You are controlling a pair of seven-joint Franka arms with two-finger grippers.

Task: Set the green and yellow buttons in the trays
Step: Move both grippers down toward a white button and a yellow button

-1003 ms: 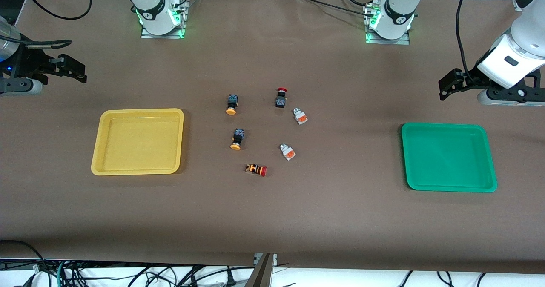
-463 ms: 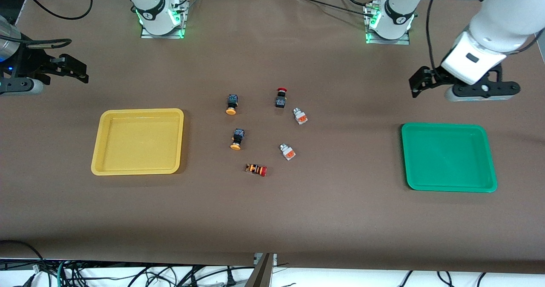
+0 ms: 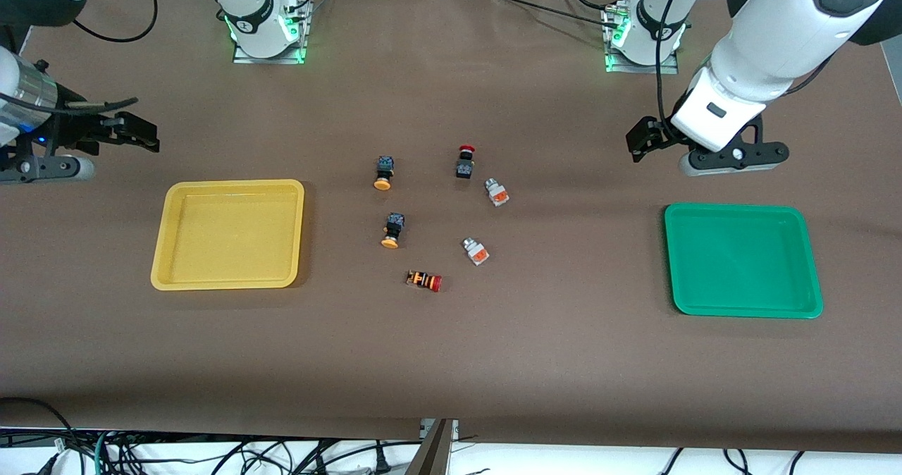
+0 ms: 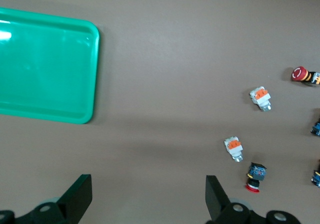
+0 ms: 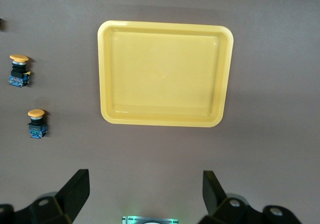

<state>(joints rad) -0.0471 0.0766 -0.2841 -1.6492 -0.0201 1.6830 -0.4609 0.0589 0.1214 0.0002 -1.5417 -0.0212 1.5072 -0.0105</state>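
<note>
"Jaws first: how do they stand?"

"Spread wide on both grippers, pinching nothing. On my front screen the left gripper (image 3: 636, 142) hangs over bare table (image 3: 451, 362), at about eleven o'clock from the green tray (image 3: 740, 211). The right gripper (image 3: 144, 137) hangs over the table at about eleven o'clock from the yellow tray (image 3: 229, 187)."

"And the buttons?"

"All six lie on the table mid-way between the trays, none touching another. I read that cluster as a dial on the front screen. The yellow tray sits well apart at nine o'clock, toward the right arm's end. The green tray sits well apart at three, toward the left arm's end. One yellow-capped black button (image 3: 383, 173) lies at ten o'clock, and the second yellow-capped black button (image 3: 392, 230) lies at eight. One silver-white button (image 3: 497, 192) lies at two, and the other silver-white button (image 3: 476, 251) lies at four. A red-capped black button (image 3: 464, 161) stands at one o'clock. An orange-striped button (image 3: 424, 280) lies on its side at six, nearest the front camera."

"Anything in the trays?"

"I see only bare plastic in both."
</note>
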